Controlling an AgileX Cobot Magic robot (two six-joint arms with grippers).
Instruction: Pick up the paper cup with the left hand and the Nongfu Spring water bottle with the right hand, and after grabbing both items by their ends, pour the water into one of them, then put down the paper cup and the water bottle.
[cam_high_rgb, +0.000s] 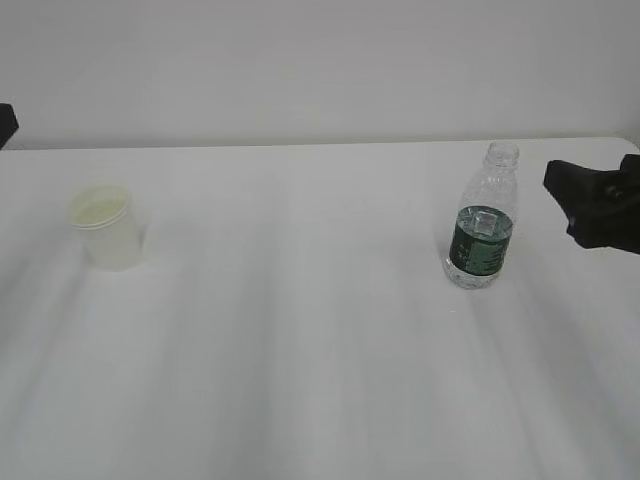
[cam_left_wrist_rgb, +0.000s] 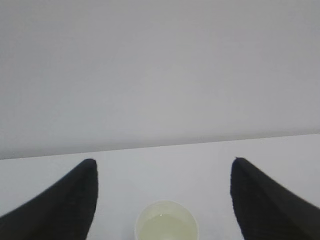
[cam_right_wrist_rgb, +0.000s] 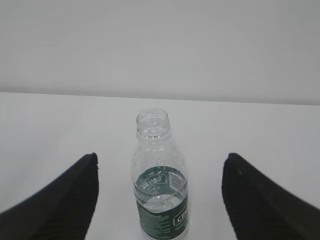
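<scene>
The paper cup (cam_high_rgb: 102, 226) stands upright at the left of the white table (cam_high_rgb: 300, 330), with pale liquid in its bottom (cam_left_wrist_rgb: 166, 226). My left gripper (cam_left_wrist_rgb: 164, 161) is open, its black fingers (cam_left_wrist_rgb: 75, 200) wide apart short of the cup and not touching it. The Nongfu Spring water bottle (cam_high_rgb: 483, 222) stands upright at the right, capless, with water (cam_right_wrist_rgb: 162, 197) up to about the top of its green label. My right gripper (cam_right_wrist_rgb: 161, 156) is open short of the bottle (cam_right_wrist_rgb: 160, 175) without contact. In the exterior view the right gripper (cam_high_rgb: 562, 186) sits just right of the bottle.
A plain pale wall (cam_high_rgb: 320, 60) rises behind the table's far edge. A dark bit of the left arm (cam_high_rgb: 5, 125) shows at the left border of the exterior view. Bare tabletop lies between the cup and the bottle.
</scene>
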